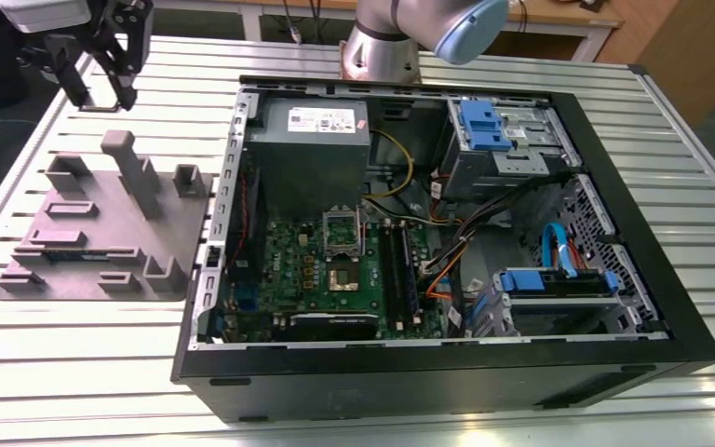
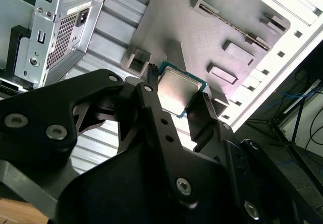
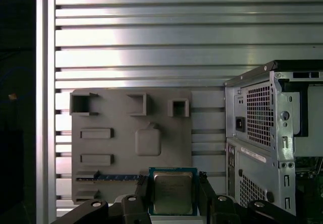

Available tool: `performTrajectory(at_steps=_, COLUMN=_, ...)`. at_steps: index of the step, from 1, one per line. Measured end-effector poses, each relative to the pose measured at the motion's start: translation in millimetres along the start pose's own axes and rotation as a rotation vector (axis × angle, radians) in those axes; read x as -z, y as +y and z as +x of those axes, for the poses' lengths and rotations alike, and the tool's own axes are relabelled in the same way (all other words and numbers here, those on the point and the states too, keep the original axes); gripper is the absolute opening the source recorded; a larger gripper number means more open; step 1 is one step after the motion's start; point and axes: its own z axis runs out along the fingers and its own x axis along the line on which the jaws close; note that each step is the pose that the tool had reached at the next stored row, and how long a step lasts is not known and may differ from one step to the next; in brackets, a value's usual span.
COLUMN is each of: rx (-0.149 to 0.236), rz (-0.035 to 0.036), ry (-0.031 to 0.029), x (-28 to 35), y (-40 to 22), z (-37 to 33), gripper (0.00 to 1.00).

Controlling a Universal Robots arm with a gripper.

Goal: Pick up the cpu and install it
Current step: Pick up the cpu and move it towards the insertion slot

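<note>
I hold the gripper (image 3: 172,181) clenched on the cpu (image 3: 172,193) by opposite edges, I judge to keep it level, above the grey tray (image 3: 113,114) on the bench (image 1: 85,372), at the exterior view's left of the open computer case (image 1: 457,377).

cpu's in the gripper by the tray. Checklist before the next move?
1. Grip: the small square silver-topped cpu is clamped edge to edge in the black gripper, as both wrist views show: ok.
2. Clear of the grey moulded plastic tray: the chip is held up off it, not touching: ok.
3. Chip seating: it looks square in the grip in the first wrist view: ok.
4. Access: the black computer case is open and the green motherboard is exposed: ok.
5. Socket: no cable lies across it; whether its cover is fully open: cannot tell.
6. Chip orientation against the socket: cannot tell.
</note>
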Motion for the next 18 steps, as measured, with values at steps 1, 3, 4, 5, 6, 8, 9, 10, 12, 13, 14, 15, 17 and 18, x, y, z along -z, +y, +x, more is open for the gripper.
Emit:
performTrajectory(at_steps=1, rx=0.0, rz=0.0, ry=0.0, x=0.0, y=0.0, z=-0.3, gripper=0.47)
performTrajectory(at_steps=3, rx=0.0, rz=0.0, ry=0.0, x=0.0, y=0.0, z=-0.7, gripper=0.47)
performTrajectory(at_steps=4, rx=0.0, rz=0.0, ry=0.0, x=0.0, y=0.1, z=-1.0, gripper=0.47)
performTrajectory(at_steps=5, rx=0.0, rz=0.0, ry=0.0001, x=0.0, y=0.1, z=-1.3, gripper=0.47)
performTrajectory(at_steps=6, rx=0.0, rz=0.0, ry=0.0, x=0.0, y=0.1, z=-1.6, gripper=0.47)
performTrajectory(at_steps=8, rx=0.0, rz=0.0, ry=0.0, x=0.0, y=0.1, z=-2.4, gripper=0.47)
performTrajectory(at_steps=9, rx=0.0, rz=0.0, ry=0.0, x=0.0, y=0.1, z=-2.7, gripper=0.47)
performTrajectory(at_steps=10, rx=0.0, rz=0.0, ry=0.0, x=0.0, y=0.1, z=-3.1, gripper=0.47)
performTrajectory(at_steps=12, rx=0.0, rz=0.0, ry=0.0, x=0.0, y=0.1, z=-3.7, gripper=0.47)
performTrajectory(at_steps=13, rx=0.0, rz=0.0, ry=0.0, x=0.0, y=0.1, z=-3.8, gripper=0.47)
performTrajectory(at_steps=14, rx=0.0, rz=0.0, ry=0.0, x=0.0, y=0.1, z=-4.0, gripper=0.47)
performTrajectory(at_steps=15, rx=0.0, rz=0.0, ry=0.0, x=0.0, y=0.1, z=-4.2, gripper=0.47)
performTrajectory(at_steps=17, rx=0.0, rz=0.0, ry=0.0, x=0.0, y=0.2, z=-4.6, gripper=0.47)
performTrajectory(at_steps=18, rx=0.0, rz=0.0, ry=0.0, x=0.0, y=0.2, z=-4.9, gripper=0.47)
